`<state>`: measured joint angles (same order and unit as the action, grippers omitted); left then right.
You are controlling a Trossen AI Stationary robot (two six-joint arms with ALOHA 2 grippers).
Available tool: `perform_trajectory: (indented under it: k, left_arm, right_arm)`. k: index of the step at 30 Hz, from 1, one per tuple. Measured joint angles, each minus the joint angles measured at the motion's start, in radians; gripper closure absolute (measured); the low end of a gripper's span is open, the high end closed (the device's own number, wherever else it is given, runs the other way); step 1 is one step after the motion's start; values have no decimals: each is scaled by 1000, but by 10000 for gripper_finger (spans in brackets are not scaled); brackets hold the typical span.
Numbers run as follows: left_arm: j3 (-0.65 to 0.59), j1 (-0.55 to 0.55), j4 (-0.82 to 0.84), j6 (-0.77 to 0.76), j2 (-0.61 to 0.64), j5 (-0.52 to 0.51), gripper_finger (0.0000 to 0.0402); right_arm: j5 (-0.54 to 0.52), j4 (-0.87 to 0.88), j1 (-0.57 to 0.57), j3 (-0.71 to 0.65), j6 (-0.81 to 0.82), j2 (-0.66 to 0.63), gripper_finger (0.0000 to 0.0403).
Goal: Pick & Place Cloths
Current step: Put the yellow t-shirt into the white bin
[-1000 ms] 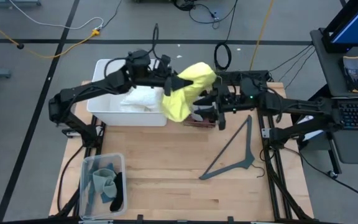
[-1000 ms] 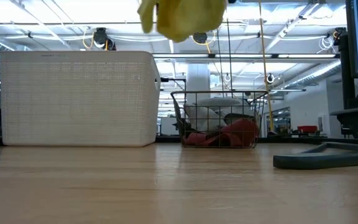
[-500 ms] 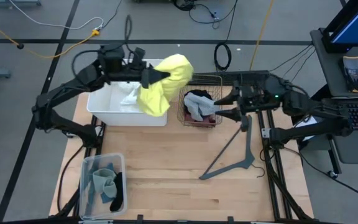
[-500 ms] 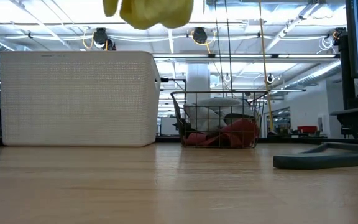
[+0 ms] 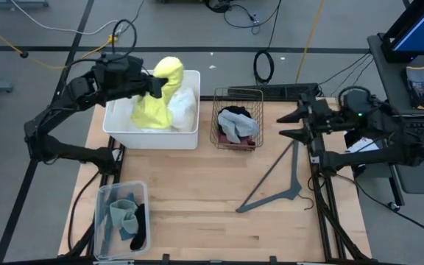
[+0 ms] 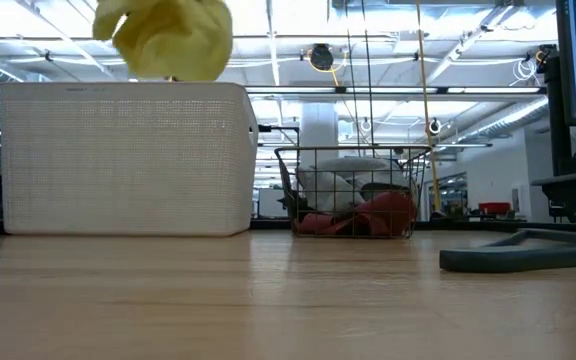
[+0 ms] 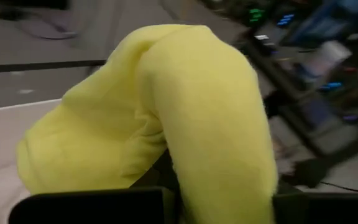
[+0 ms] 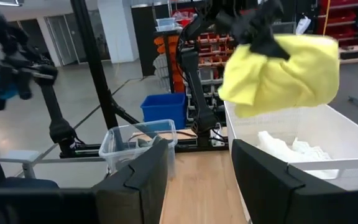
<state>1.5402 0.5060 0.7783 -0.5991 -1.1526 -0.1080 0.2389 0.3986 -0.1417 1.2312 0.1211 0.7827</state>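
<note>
The whole bench [image 5: 212, 191] is being viewed from straight overhead by the high camera, with both arms inside its frame. From bench-top height, the scene is being looked across level by the low camera, toward the room behind. The yellow cloth [image 7: 166, 106] is being filmed from very close by the left wrist camera. The same cloth and the white bin [image 8: 328, 168] are being seen from farther off by the right wrist camera.

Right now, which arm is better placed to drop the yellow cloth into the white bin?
Left. The left gripper holds the yellow cloth above the white bin; the right gripper waits empty beyond the wire basket.
</note>
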Motion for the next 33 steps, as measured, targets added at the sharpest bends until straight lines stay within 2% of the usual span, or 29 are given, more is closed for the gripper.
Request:
perform_trajectory:
  k: [8, 13, 18, 24, 33]
  left_arm:
    - [0, 0, 181, 51, -34, -274, 343]
    - [0, 12, 217, 94, -86, -378, 343]
    - [0, 47, 300, 125, -183, -391, 343]
    - [0, 116, 446, 66, -320, -390, 343]
    - [0, 208, 459, 63, -472, -319, 343]
  right_arm:
    - [0, 48, 0, 0, -3, -91, 235]
    - [0, 77, 0, 0, -3, -137, 261]
    - [-1, 103, 0, 0, -14, -168, 313]
    - [-1, 131, 0, 0, -34, -185, 391]
    - [-1, 131, 0, 0, -32, -185, 400]
